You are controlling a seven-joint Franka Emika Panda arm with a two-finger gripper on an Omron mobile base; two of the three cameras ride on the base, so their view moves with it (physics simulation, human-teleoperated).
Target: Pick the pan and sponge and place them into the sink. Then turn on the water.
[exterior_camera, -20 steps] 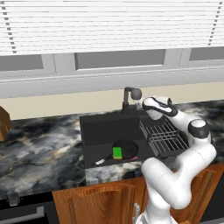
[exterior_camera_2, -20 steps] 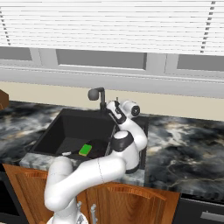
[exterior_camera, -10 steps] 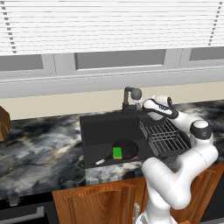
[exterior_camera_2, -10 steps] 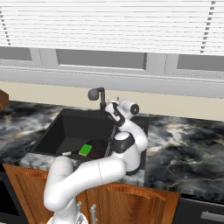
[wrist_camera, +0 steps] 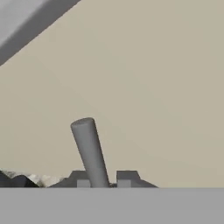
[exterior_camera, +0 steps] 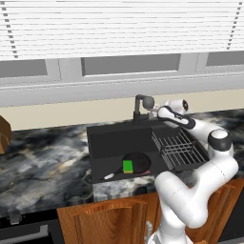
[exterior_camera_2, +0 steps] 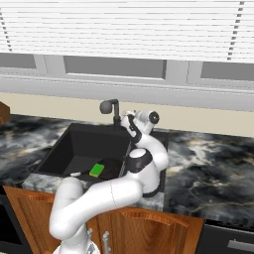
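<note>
Left base view: the pan (exterior_camera: 137, 162) lies in the sink (exterior_camera: 102, 143), the sponge (exterior_camera: 127, 166) on it; wire rack (exterior_camera: 179, 148) at three o'clock.

Right base view: gripper (exterior_camera_2: 126, 117) beside the faucet (exterior_camera_2: 111, 108).

Hand view: fingers (wrist_camera: 127, 177) narrowed around a grey lever (wrist_camera: 90, 151), tighter than a second ago.

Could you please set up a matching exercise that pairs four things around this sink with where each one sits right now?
Things:
1. small bright green sponge
2. round black frying pan
3. dark wire rack
4. tool

Places:
A. on the floor of the dark grey sink
B. at the faucet's grey lever, behind the basin
C. lying on the pan
D. in the sink's right part

Pairs: 1-C, 2-A, 3-D, 4-B
</note>
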